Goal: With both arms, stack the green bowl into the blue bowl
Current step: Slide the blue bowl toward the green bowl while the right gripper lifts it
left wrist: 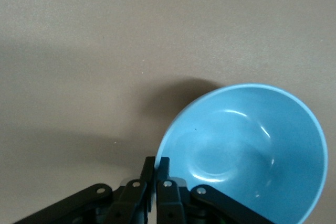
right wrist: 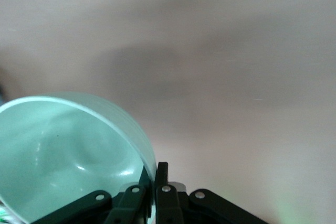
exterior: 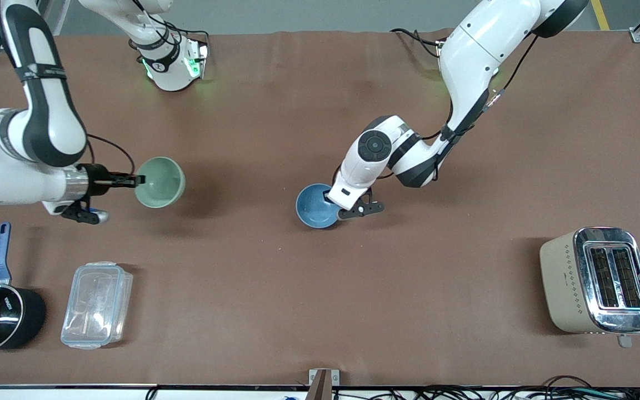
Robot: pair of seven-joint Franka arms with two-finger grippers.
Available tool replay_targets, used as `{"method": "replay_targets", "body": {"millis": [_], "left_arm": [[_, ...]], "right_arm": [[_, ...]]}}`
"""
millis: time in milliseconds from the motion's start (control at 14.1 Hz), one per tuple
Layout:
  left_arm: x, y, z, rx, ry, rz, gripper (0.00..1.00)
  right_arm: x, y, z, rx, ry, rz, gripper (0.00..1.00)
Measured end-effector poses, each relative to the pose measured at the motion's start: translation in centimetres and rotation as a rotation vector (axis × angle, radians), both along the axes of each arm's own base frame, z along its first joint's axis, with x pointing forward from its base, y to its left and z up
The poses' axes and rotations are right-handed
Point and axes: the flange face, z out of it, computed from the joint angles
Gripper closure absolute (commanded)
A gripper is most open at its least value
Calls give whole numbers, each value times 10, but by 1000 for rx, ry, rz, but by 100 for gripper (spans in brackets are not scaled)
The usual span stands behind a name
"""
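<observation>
two white jointed arms (exterior: 467, 61) with black joint bands were seen, black cables trailing along them. green light glowed at the bases (exterior: 173, 66). black linkage fingers (left wrist: 164, 192) were fastened with small silver screws.

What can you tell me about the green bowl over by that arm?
The green bowl is small, round, pale mint and glossy, plain inside, looking like glazed ceramic or plastic. The right claw is shut on its rim, one finger inside and one outside. It looks tilted and raised over the brown table, toward the right arm's end, apart from the blue bowl.
</observation>
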Motion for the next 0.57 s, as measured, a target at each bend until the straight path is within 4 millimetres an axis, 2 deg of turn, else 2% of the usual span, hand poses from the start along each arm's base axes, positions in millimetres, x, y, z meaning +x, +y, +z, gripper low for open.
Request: {"method": "replay_targets", "body": {"millis": [71,213,283,425,567], "left_arm": [[2,-1,2,-3,-3,2,0],[9,-1,10,-14,-18,10,0],[16,-1,17,-22,-30,18,0],[39,9,40,-22,-61,39,0],[74,39,86,29,-97,30,0]], "right_arm": [[2,14,0,6,-6,-18,100],[4,47,0,-17,-18,-56,100],[4,72,0,-36,-23,-75,100],[-1,139,-3,-86,-49,-107,100],[-13,209,-12,-128,-77,-144,100]]}}
